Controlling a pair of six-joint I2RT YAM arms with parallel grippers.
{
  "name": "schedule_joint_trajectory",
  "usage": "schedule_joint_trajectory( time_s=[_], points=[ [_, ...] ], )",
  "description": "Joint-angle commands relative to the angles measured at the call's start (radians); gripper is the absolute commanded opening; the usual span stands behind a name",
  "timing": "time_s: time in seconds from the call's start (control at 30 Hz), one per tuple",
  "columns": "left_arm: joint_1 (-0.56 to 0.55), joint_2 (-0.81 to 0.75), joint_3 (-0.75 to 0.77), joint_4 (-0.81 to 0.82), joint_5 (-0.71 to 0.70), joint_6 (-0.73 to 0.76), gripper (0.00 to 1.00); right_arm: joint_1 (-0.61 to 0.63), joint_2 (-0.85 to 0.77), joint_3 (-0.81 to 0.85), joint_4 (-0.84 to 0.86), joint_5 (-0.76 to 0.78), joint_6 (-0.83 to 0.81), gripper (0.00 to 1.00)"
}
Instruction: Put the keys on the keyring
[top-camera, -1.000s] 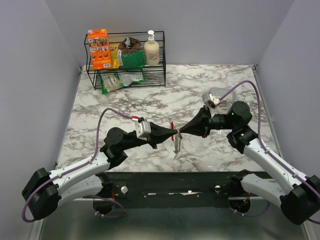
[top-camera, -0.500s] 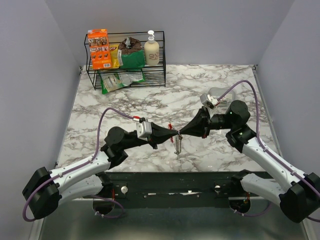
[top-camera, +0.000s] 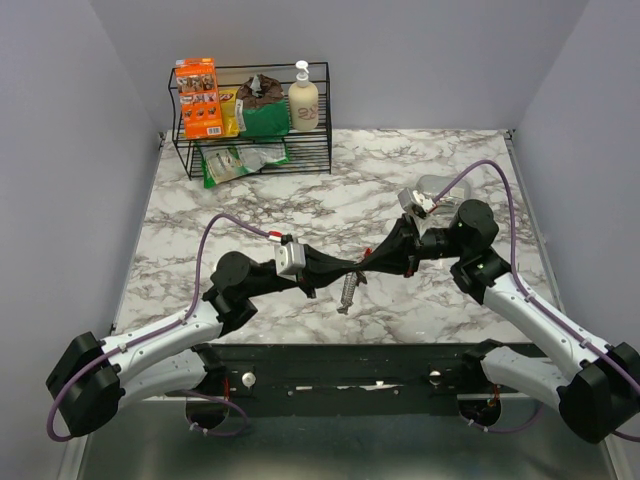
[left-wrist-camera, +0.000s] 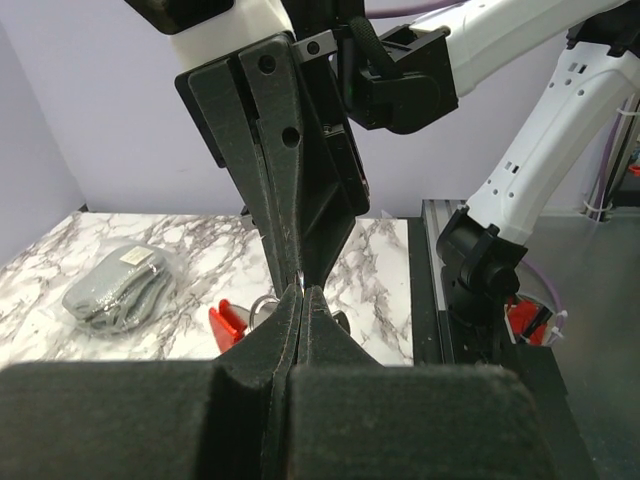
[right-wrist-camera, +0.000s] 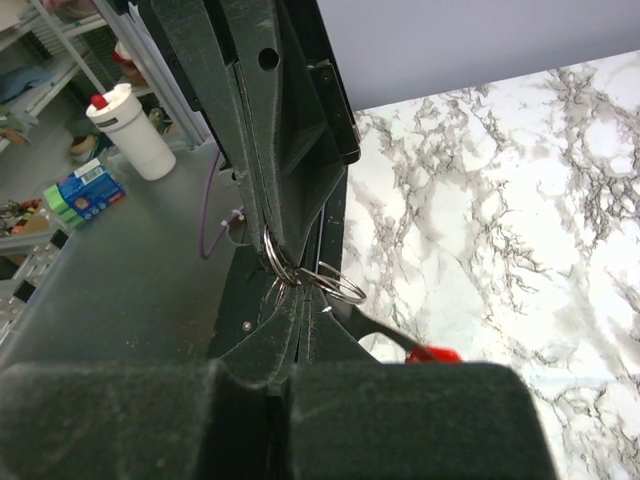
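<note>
Your worktop carries a wire rack of packets at its far left and a gray pouch toward the far right, well apart from where you are working. Both arms reach in from the near edge and meet tip to tip above the middle of the marble. The left fingers are pressed fully together, and so are the right fingers; each pair pinches in at the same spot, nose to nose. The keyring hangs tilted in the air just below that meeting point, clear of the worktop, with its gray ridged side downward and a bit of its red side showing beside your right tips. Both pairs of fingers clamp its thin wire loop, and you cannot tell from here which pair carries the weight. The key itself is too small to pick out in any view, so you cannot say whether it is already threaded. You look to be at the threading step: next the right pair opens while the left keeps holding the loop, with very little play in such a tight pinch.
</note>
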Motion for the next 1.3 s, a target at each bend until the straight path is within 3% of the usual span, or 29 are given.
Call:
schedule_joint_trajectory(
  time_s=[0.0, 0.13, 0.33, 0.47, 0.57, 0.6, 0.8, 0.87, 1.27],
  points=[
    [-0.014, -0.011, 0.055, 0.108, 0.05, -0.014, 0.0, -0.002, 0.019, 0.013, -0.022, 0.002, -0.019, 0.01],
    [-0.014, -0.014, 0.053, 0.099, 0.041, -0.007, 0.0, -0.002, 0.016, 0.011, -0.025, 0.007, -0.026, 0.06],
    [-0.016, -0.04, 0.055, 0.042, 0.021, 0.02, 0.0, -0.002, -0.027, 0.007, -0.066, 0.045, -0.066, 0.29],
    [-0.016, -0.064, 0.055, -0.016, 0.001, 0.05, 0.0, -0.002, -0.062, -0.009, -0.074, 0.088, -0.083, 0.34],
    [-0.014, -0.087, 0.05, -0.052, -0.014, 0.069, 0.0, -0.003, -0.091, -0.013, -0.075, 0.111, -0.092, 0.47],
    [-0.014, -0.097, 0.047, -0.067, -0.017, 0.076, 0.0, -0.002, -0.099, -0.019, -0.075, 0.117, -0.094, 0.57],
    [-0.014, -0.14, 0.033, -0.135, -0.044, 0.099, 0.0, -0.002, -0.17, -0.061, -0.039, 0.172, -0.1, 0.93],
    [-0.014, -0.15, 0.027, -0.148, -0.056, 0.106, 0.0, -0.002, -0.182, -0.069, -0.032, 0.189, -0.098, 1.0],
    [-0.014, -0.21, -0.001, -0.259, -0.109, 0.153, 0.0, -0.002, -0.174, -0.062, -0.034, 0.186, -0.095, 1.0]
  ],
)
